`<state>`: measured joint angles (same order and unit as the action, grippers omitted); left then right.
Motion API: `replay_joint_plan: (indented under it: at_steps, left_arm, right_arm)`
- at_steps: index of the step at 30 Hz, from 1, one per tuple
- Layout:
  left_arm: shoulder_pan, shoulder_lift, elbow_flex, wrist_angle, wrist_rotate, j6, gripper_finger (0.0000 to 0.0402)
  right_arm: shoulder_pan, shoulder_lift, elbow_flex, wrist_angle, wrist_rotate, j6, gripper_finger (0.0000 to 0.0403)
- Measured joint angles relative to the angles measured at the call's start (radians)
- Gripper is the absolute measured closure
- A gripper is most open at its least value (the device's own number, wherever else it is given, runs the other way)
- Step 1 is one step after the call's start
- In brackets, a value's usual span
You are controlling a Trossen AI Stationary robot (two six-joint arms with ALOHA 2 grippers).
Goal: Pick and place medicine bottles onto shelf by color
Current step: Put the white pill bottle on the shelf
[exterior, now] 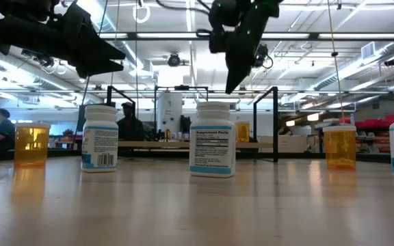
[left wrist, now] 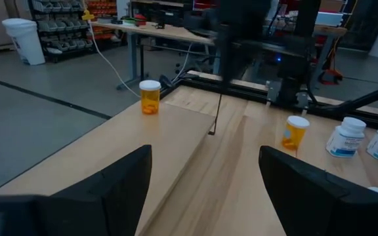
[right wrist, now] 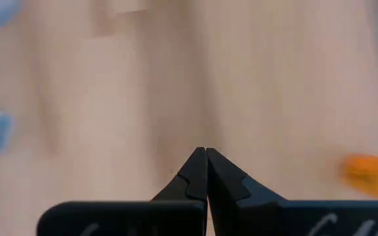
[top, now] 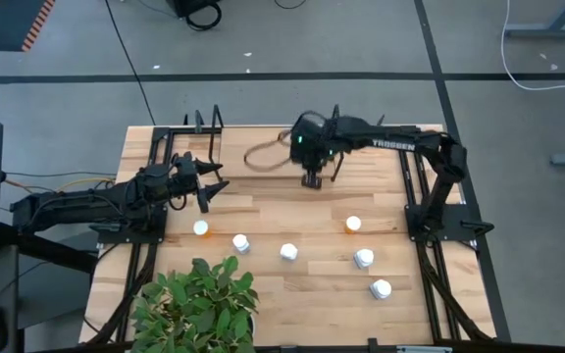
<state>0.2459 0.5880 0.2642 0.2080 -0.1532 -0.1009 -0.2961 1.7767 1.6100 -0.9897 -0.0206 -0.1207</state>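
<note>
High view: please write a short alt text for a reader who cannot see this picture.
Seen from above, six medicine bottles stand in a loose row on a wooden table: two orange, four white. The open left gripper and the shut right gripper hover behind them, both empty; a green plant fills the near edge.

An open industrial lab: ceiling strip lights (exterior: 320,35), storage racks (left wrist: 61,23), workbenches (left wrist: 156,29), concrete floor (top: 292,98).

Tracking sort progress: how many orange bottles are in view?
3. One orange bottle near the left gripper and one orange bottle right of centre stand on the table. A third orange bottle is on the shelf, hidden in the overhead view. Others may be hidden.
</note>
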Motion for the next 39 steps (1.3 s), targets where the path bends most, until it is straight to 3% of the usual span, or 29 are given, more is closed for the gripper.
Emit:
replay_joint_plan:
  at_steps: [11, 17, 24, 28, 33, 39]
  left_arm:
    - [-0.044, 0.000, 0.000, -0.005, 0.000, -0.044, 0.0115]
    - [-0.099, 0.001, 0.000, -0.065, 0.000, -0.093, 0.0115]
    - [-0.159, 0.001, 0.000, -0.082, 0.000, -0.120, 0.0115]
    - [-0.180, 0.001, 0.000, -0.082, 0.000, -0.123, 0.0115]
    - [-0.195, 0.001, 0.000, -0.082, 0.000, -0.124, 0.0115]
    - [-0.194, 0.001, 0.000, -0.080, -0.001, -0.125, 0.0115]
  right_arm:
    - [0.315, -0.001, 0.000, -0.008, 0.051, 0.159, 0.0393]
    - [0.445, 0.000, 0.000, 0.031, 0.178, 0.308, 0.0346]
    - [0.519, 0.009, -0.063, 0.011, 0.207, 0.477, 0.0292]
    - [0.547, 0.009, -0.106, -0.066, 0.212, 0.549, 0.0258]
    - [0.554, 0.009, -0.164, -0.270, 0.301, 0.643, 0.0208]
    - [0.562, 0.010, -0.234, -0.211, 0.264, 0.657, 0.0148]
